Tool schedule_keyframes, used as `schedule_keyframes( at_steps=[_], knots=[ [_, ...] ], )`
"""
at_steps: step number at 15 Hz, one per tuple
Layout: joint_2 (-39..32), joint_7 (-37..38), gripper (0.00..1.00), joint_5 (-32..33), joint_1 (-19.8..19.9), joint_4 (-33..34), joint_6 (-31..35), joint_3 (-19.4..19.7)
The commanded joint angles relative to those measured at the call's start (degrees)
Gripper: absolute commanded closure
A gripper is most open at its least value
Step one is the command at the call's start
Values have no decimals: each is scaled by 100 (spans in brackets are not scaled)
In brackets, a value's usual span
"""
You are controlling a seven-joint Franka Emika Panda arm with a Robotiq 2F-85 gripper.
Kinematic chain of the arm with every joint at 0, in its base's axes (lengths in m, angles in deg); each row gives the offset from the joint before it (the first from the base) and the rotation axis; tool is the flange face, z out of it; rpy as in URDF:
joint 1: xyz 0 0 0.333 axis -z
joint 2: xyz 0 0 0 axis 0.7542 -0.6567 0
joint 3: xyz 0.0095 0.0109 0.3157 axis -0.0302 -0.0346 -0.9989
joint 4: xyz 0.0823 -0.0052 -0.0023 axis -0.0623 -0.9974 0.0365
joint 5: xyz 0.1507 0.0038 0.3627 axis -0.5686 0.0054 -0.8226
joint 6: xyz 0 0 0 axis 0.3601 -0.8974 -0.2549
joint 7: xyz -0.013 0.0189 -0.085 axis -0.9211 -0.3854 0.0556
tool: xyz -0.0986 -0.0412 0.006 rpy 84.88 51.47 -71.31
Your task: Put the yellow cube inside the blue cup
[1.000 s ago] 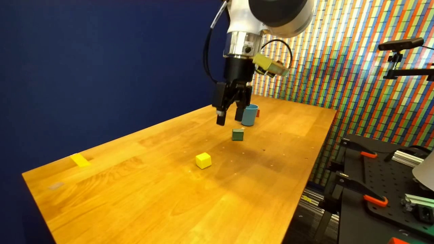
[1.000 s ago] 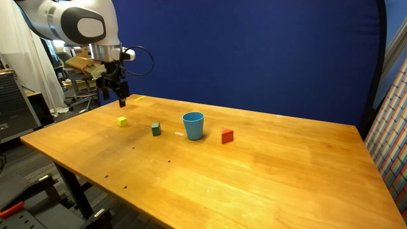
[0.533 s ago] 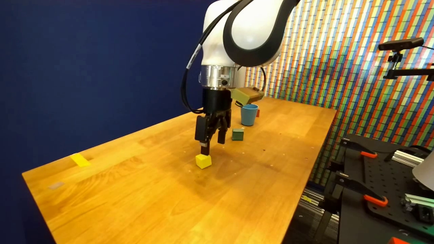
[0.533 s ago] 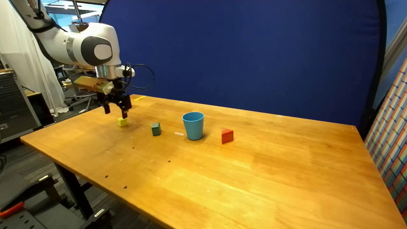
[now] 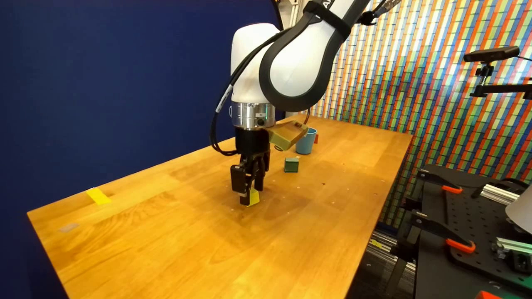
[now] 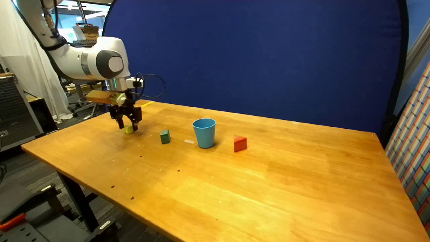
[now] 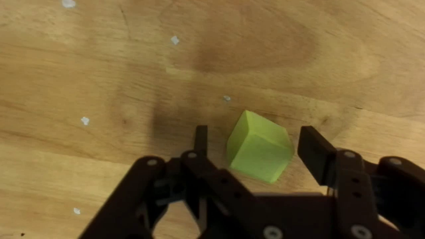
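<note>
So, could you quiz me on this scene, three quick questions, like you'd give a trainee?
1. True or false: the claw is open, straddling the yellow cube.
2. Which is nearer the blue cup: A) the green block, or B) the yellow cube?
3. What colour is the wedge on the blue cup's far side from the claw?

Key: 1 true; 2 A; 3 red.
</note>
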Motion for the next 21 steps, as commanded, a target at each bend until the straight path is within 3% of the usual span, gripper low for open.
schedule_keyframes(
  at_steps=[1, 4, 8, 13, 21],
  knots=[
    [-248, 263, 58, 236, -197, 301, 102, 185],
    [-104, 469, 79, 281, -267, 251, 45, 334],
    [577, 1237, 79, 923, -540, -34, -93, 1164],
    [1450, 2347, 79, 1922, -409, -298, -284, 2023],
    [1979, 3072, 79, 2282, 551, -623, -607, 2047]
  ],
)
